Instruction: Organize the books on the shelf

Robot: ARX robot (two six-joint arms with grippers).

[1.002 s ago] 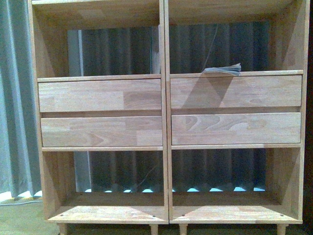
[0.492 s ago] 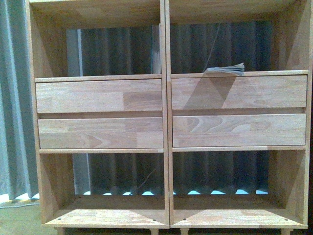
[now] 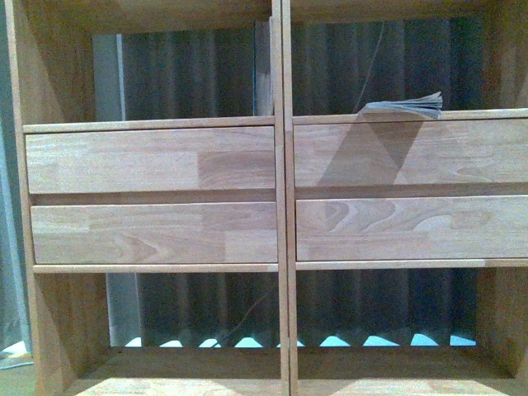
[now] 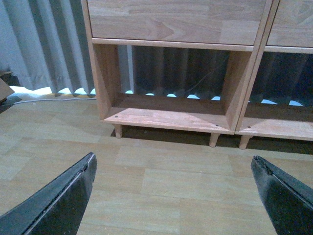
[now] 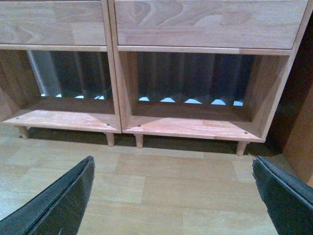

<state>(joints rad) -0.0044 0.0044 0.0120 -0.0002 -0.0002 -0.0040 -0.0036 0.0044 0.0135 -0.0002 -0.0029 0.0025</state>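
Note:
The light-wood shelf (image 3: 280, 190) fills the front view, with its central double upright and two rows of plain drawer fronts. One thin pale book (image 3: 406, 106) lies flat on the board above the right upper drawer, its page edges facing me. The other books are out of view. My left gripper (image 4: 173, 169) is open and empty above the wooden floor, facing the shelf's lower left compartment (image 4: 166, 117). My right gripper (image 5: 173, 169) is open and empty above the floor, facing the lower right compartment (image 5: 193, 125). Neither arm shows in the front view.
Grey curtains (image 4: 44, 44) hang behind and to the left of the shelf. The open back shows curtain folds (image 3: 198, 74). The shelf stands on short legs (image 5: 110, 139) on a pale plank floor (image 4: 161, 176). A dark wooden object (image 5: 298, 122) stands to the shelf's right.
The shelf has grown larger in the front view and its legs have left the picture. The camera has come closer to the shelf. The book appears further right.

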